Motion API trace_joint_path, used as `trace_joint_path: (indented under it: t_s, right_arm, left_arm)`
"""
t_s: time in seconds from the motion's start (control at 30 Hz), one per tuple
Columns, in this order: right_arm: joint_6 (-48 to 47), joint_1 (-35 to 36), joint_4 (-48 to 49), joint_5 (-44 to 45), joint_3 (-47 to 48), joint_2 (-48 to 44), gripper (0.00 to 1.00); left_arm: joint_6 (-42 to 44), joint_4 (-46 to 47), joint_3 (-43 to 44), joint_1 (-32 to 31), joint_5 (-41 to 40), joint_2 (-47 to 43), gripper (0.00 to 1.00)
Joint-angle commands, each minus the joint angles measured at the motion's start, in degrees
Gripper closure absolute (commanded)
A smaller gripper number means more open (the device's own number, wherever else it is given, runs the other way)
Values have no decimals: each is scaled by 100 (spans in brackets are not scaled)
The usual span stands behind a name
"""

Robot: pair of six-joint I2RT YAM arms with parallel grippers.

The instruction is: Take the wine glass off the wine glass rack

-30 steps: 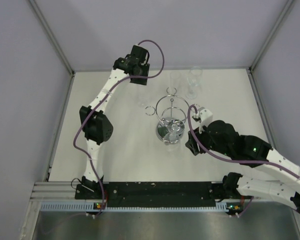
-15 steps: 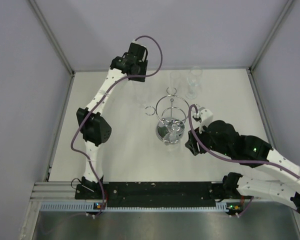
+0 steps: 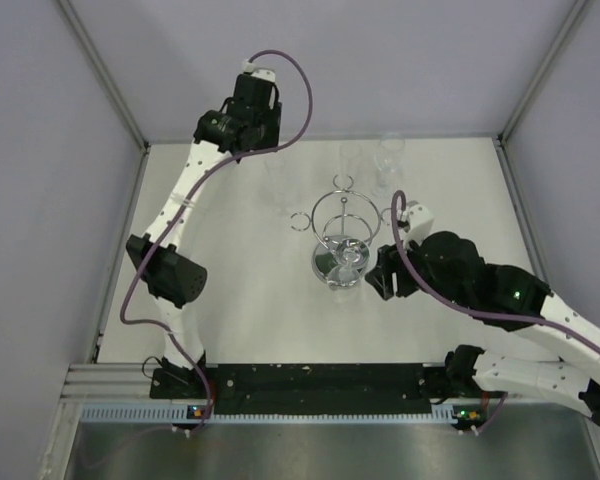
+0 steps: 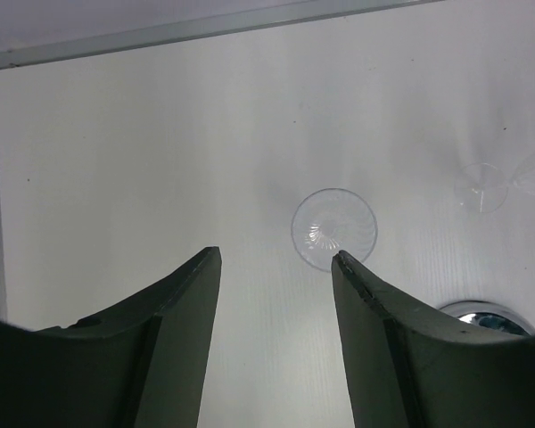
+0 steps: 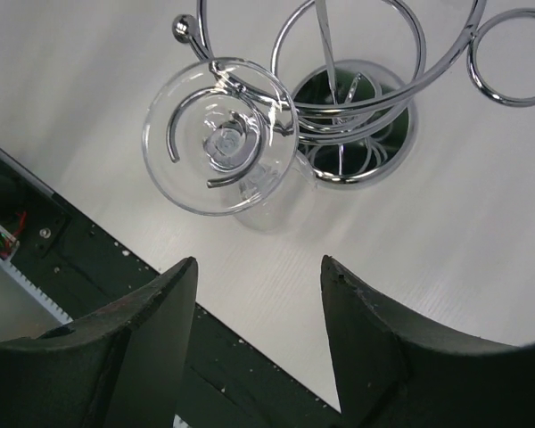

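Right gripper [image 5: 259,267] hovers partly open, empty, over wine glass [image 5: 218,143] hanging at 9 o'clock of wine glass rack [image 5: 366,165] in the right wrist view; left gripper [image 4: 276,254] partly open, empty

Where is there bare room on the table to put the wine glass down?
Bare table lies between the left arm and the rack, down to the near edge. Crowded: behind the rack, where loose glasses stand, and its right side, taken by the right arm.

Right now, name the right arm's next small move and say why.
Probably ease the right gripper forward until its open jaws straddle the wine glass. The glass hangs upside down in a loop of the wine glass rack, and the gripper is empty, short of it.
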Motion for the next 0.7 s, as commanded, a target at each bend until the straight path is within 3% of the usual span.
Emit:
trace_joint_path:
  t_s: [0.0,0.3,0.5,0.67]
  right_arm:
    - [237,-63,236,-109,549,-193,42]
    - [624,-63,271,-664,822,-115,39]
    - [1045,-80,420,-243,699,-80,36]
    - [1371,-536,754,-530,506,-10,35]
  left_arm:
    - [-78,491,-416,10,240,-803,41]
    - [-491,1010,-1848,10,1882,-1823,39]
    - [-649,1809,-3070,1,3096,-2851,36]
    - [-895,2680,-4361,10,4089,-3783,27]
